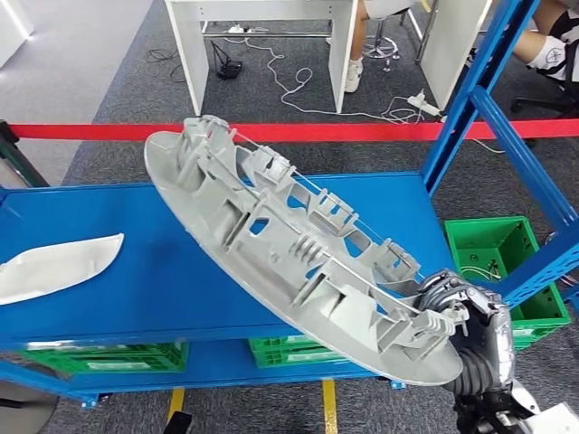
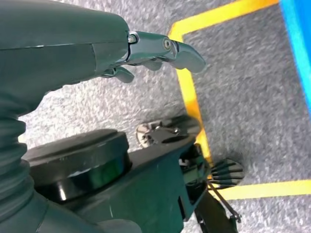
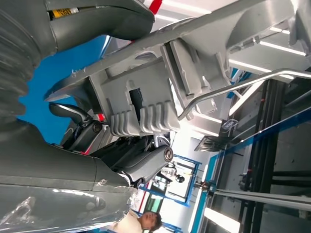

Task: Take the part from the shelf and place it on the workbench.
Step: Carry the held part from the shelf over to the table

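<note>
The right robot hand (image 1: 456, 318) grasps the long grey ribbed plastic part (image 1: 287, 244) by its 4 o'clock end, tilted above the blue shelf (image 1: 171, 271). The left robot hand (image 2: 161, 51) hangs released. Held so far off-centre, the part could twist loose.

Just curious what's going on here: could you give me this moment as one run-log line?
right robot hand: holds grey part by one end, tilted over blue shelf | left robot hand: holds nothing, above floor
</note>
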